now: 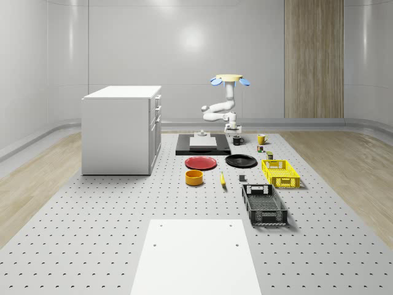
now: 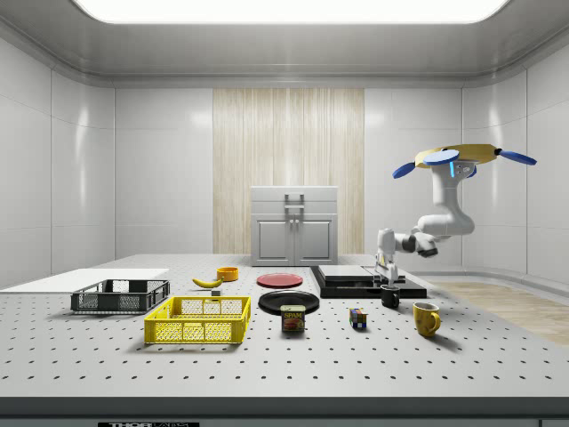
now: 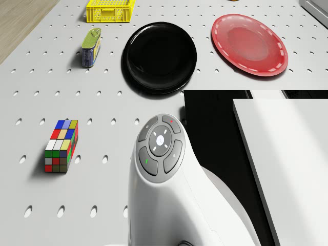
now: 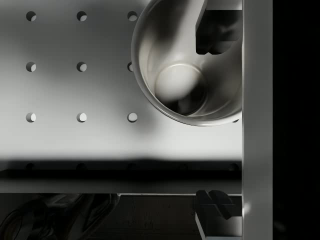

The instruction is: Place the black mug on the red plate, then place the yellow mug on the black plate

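The drone [image 2: 462, 158] is hovering above the far end of the bench [image 1: 92, 233], beside the black base slab [image 1: 203, 146], with its arm reaching down toward the bench top. The tool [image 2: 387, 264] is hanging directly over the black mug [image 2: 390, 296], pointing straight down, and in the side view its tips are sitting just above the mug's rim.

In the wrist view only one side of the mug's wall is lying between the two fingers [image 4: 215, 30], one of which is hanging over the open mouth; the other finger is standing well clear of the cup. The fingers are spread wide and are gripping nothing.

The black mug is standing upright on the bench, close to the slab's edge. The yellow mug [image 2: 426, 318] is standing apart from it, near the colour cube [image 2: 358, 318]. The red plate [image 1: 201, 162] and the black plate [image 1: 241, 160] are lying side by side, both bare.
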